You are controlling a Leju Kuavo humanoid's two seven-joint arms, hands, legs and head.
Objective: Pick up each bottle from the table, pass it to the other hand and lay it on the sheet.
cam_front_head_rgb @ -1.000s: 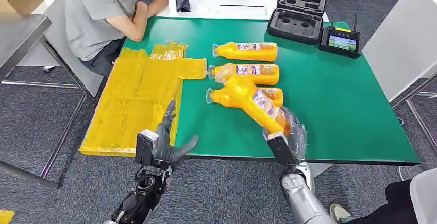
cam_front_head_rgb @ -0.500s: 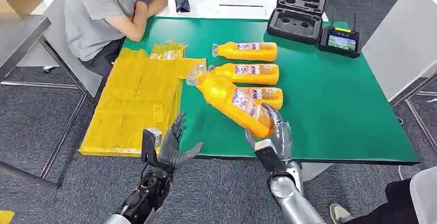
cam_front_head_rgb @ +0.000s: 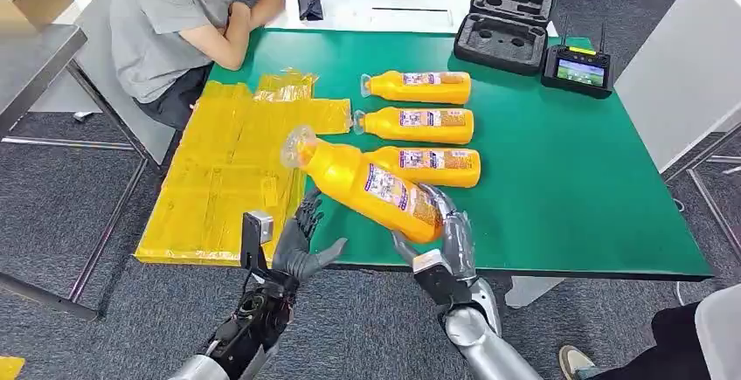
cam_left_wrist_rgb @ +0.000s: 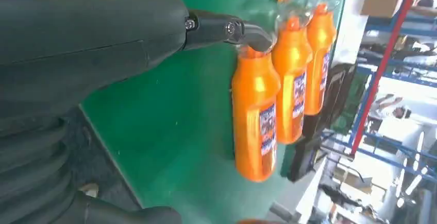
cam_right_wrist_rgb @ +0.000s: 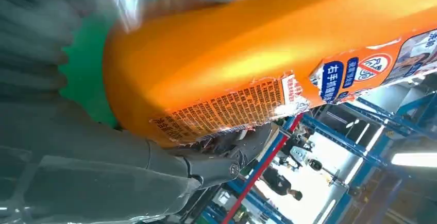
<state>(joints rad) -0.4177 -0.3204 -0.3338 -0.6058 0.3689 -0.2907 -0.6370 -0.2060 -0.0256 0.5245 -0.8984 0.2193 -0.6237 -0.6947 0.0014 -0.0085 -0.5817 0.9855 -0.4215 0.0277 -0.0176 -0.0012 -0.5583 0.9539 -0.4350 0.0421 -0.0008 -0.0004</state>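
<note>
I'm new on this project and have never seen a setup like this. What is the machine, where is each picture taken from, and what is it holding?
It is a humanoid robot. The wide picture looks down from its head; the other two come from cameras at its wrists. Its right hand grips an orange bottle by the base, tilted above the green table. Its left hand is open beside it. Three more bottles lie on the table, next to a yellow sheet. A person sits at the far corner.
</note>
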